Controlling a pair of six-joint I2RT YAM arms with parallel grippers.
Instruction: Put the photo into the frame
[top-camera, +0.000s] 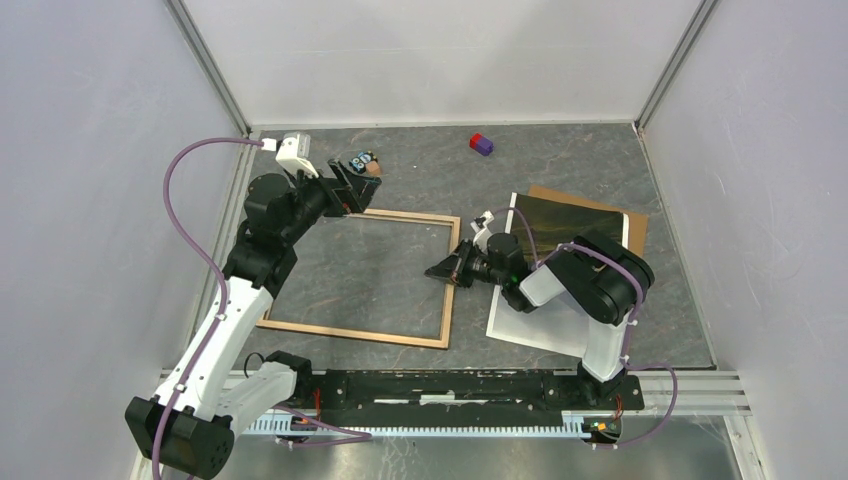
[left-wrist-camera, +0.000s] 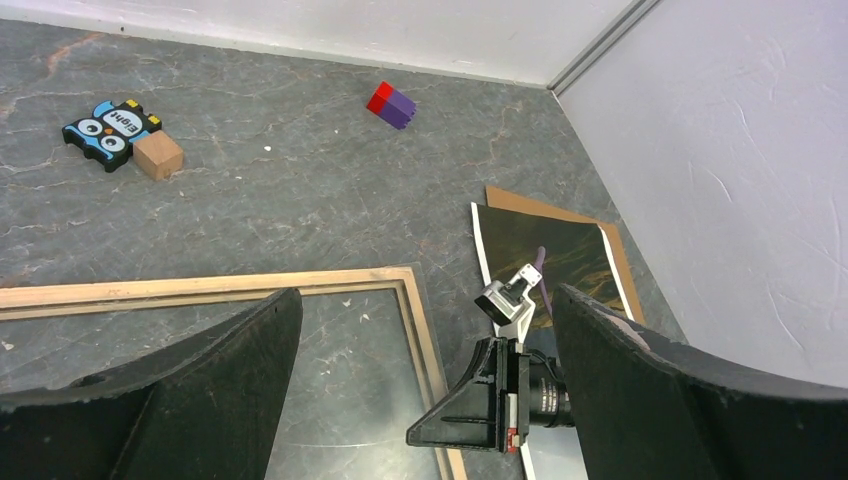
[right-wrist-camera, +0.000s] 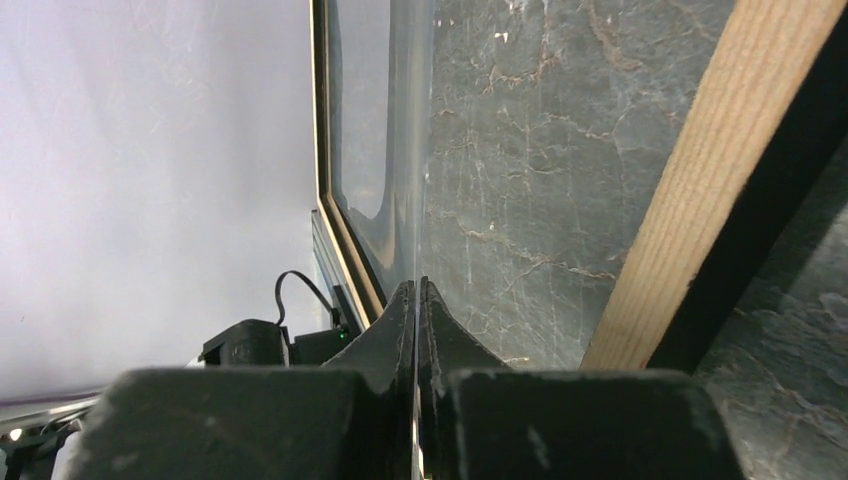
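Frame (top-camera: 350, 333) lies flat on the grey table (top-camera: 420, 170), left of centre, light wood side up. Left gripper (top-camera: 350, 190) hangs over the middle of its far rail, and I see its jaws spread wide with nothing between them. Right gripper (top-camera: 432, 272) reaches left across the frame's right rail, low to the table, jaws pressed together. In the wrist view a thin shiny edge runs away from the tips; I cannot tell if it is pinched. Photo (top-camera: 570, 225) lies to the right of the frame, dark landscape up, on a brown board (top-camera: 636, 232), partly under the right arm. Red and purple block (top-camera: 481, 143) sits far back.
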